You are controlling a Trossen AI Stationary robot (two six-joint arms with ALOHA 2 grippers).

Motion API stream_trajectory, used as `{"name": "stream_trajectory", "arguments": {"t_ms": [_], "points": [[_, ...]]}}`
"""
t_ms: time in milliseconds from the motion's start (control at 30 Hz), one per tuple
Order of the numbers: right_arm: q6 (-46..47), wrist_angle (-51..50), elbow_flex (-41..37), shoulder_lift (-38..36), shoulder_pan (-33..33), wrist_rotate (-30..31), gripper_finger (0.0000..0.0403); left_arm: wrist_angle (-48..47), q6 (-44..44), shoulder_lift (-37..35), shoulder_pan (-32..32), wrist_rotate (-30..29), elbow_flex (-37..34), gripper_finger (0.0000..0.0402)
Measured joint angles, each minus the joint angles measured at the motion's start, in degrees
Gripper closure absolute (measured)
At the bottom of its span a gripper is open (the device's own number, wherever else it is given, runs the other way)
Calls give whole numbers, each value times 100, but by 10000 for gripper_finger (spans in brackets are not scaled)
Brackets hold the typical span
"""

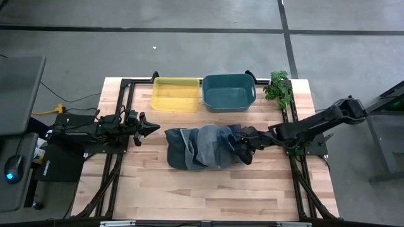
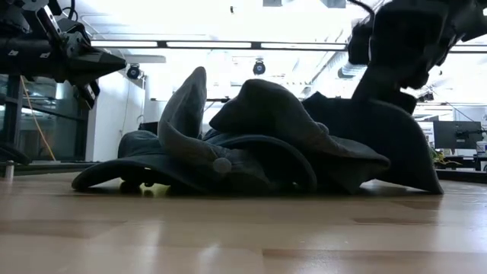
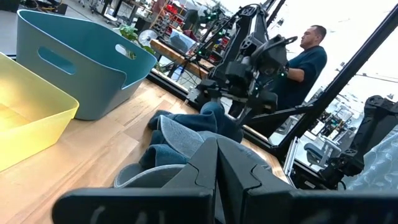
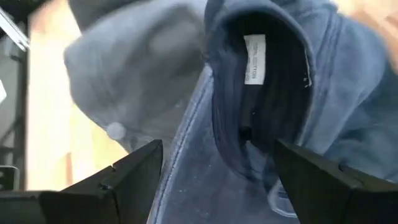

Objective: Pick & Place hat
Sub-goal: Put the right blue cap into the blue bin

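The right gripper (image 1: 243, 149) is held with fingers spread wide over the pile of hats (image 1: 202, 147), a dark navy hat (image 4: 273, 93) lying directly between them, ungripped. The left gripper (image 1: 153, 128), fingers pressed together, is parked off the pile's left end.

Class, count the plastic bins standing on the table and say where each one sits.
2. The yellow bin stands at the table's far edge, and the teal bin sits right beside it, toward the right arm's side. None looks hidden.
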Motion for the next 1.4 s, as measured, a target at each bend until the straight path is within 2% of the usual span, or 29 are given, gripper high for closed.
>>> {"name": "stream_trajectory", "arguments": {"t_ms": [333,467,933,1233,1300,1400], "points": [[884,192,0,500,0,-20,106,0,1,0,1,0,0,401],[969,183,0,503,0,-26,122,0,0,0,0,0,0,401],[1182,-39,0,496,-2,-593,258,0,2,0,0,0,0,401],[1147,-88,5,485,-4,-1064,382,0,0,0,0,0,0,401],[1117,-84,11,485,-4,-1115,392,0,2,0,0,0,0,401],[1142,-86,11,485,-4,-1123,386,0,0,0,1,0,0,401]]}}
